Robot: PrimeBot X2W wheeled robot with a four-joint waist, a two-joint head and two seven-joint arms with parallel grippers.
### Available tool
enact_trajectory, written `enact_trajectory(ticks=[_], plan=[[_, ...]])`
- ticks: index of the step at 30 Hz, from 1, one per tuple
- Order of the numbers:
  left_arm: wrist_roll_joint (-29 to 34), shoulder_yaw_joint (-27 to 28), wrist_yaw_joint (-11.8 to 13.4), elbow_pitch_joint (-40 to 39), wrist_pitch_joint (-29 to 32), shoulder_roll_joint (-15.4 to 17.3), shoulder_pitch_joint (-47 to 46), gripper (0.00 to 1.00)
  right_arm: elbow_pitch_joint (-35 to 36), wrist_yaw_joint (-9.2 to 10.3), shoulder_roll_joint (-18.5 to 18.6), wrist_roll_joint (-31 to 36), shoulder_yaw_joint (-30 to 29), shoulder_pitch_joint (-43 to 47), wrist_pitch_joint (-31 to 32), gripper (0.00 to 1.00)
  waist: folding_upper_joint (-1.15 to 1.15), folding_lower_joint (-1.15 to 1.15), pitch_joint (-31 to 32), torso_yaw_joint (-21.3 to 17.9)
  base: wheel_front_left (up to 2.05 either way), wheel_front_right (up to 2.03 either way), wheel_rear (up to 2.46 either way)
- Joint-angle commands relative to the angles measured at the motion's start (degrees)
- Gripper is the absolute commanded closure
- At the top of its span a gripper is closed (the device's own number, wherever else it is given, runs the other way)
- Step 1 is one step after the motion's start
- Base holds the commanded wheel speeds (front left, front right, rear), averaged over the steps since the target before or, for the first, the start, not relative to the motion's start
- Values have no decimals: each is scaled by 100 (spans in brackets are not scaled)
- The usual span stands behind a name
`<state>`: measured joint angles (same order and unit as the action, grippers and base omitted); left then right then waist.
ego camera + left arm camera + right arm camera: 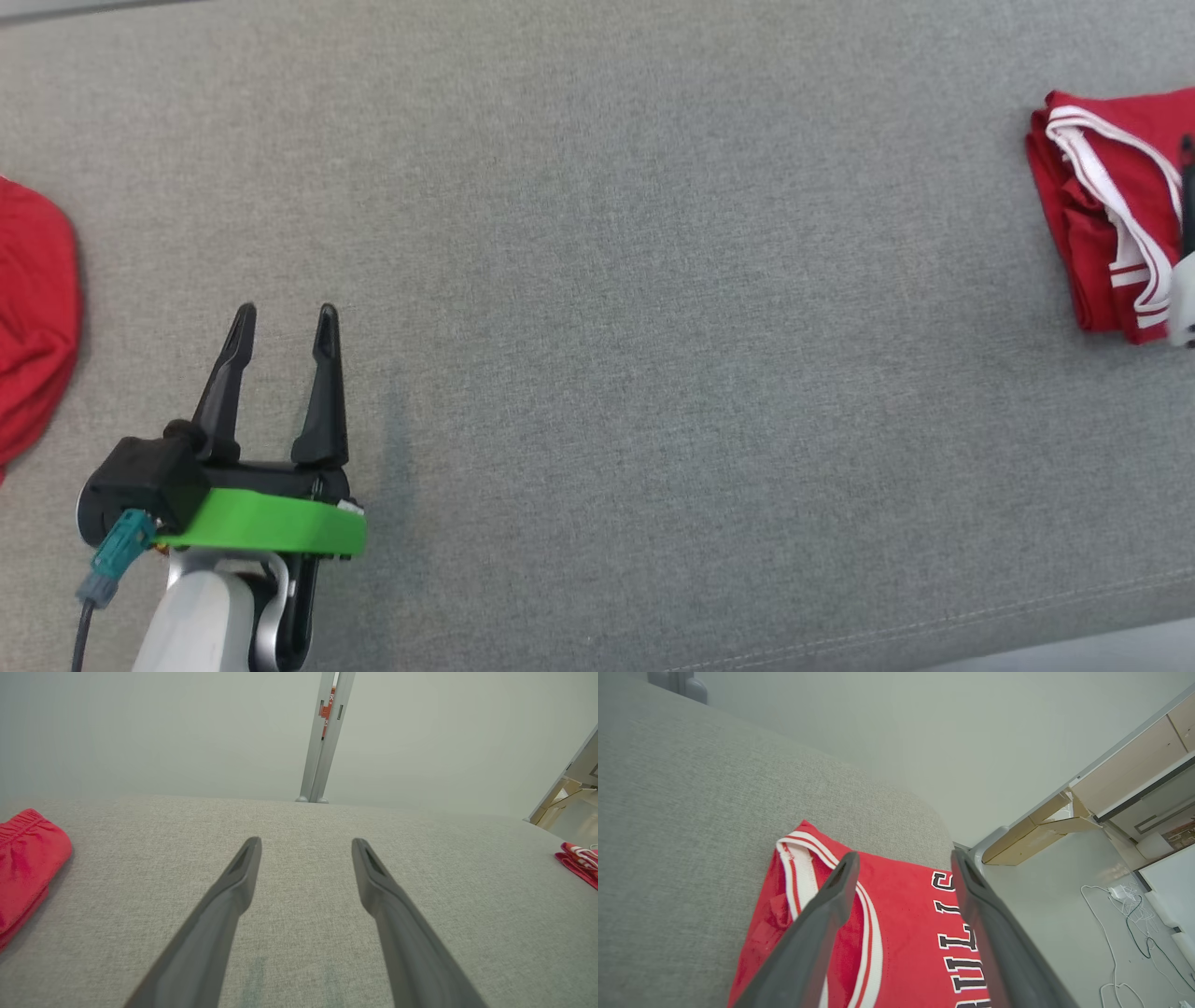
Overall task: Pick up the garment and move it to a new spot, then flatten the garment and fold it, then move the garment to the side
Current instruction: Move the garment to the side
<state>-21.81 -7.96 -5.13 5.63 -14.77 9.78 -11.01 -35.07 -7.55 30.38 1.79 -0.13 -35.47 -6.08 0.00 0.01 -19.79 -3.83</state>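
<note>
At the far right of the grey cushion, the right gripper stands spread over the folded red garment.

The grey cushion spans the whole head view. The garment lies on it at its right end, near the rounded corner: a red jersey folded into a compact stack, with a white-and-red striped trim curving across the top and black-and-white lettering beside it. Another red cloth lies bunched at the left edge, well apart from it. The right gripper hangs over the jersey with its fingers wide apart and nothing pinched between them; whether the tips touch the cloth I cannot tell. The left gripper, near left, is equally spread over bare cushion and holds nothing.
</note>
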Motion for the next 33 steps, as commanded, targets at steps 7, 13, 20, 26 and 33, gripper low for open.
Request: enact_trajectory(ticks=[7,13,20,26,33], plan=[[-84,278,131,65,-41,-59,621,0,1029,13,-739,-603,129,1116,-348,0,0,-1,1070,54,0,0,0],[-74,396,150,129,-39,-129,934,0,1906,13,-1253,-865,51,2037,-542,0,0,-1,1424,133,0,0,0],[2,529,87,200,-40,-200,1207,0,2533,12,-1756,-1005,5,2844,-417,0,0,-1,1672,196,0,0,0],[50,556,16,331,-38,-301,1328,0,2722,12,-1949,-1002,-83,3277,-327,0,0,-1,1837,305,0,0,0],[101,586,-65,467,-34,-423,1370,0,2788,12,-2031,-1034,-4,3528,-248,0,0,-1,1950,408,0,0,0]])
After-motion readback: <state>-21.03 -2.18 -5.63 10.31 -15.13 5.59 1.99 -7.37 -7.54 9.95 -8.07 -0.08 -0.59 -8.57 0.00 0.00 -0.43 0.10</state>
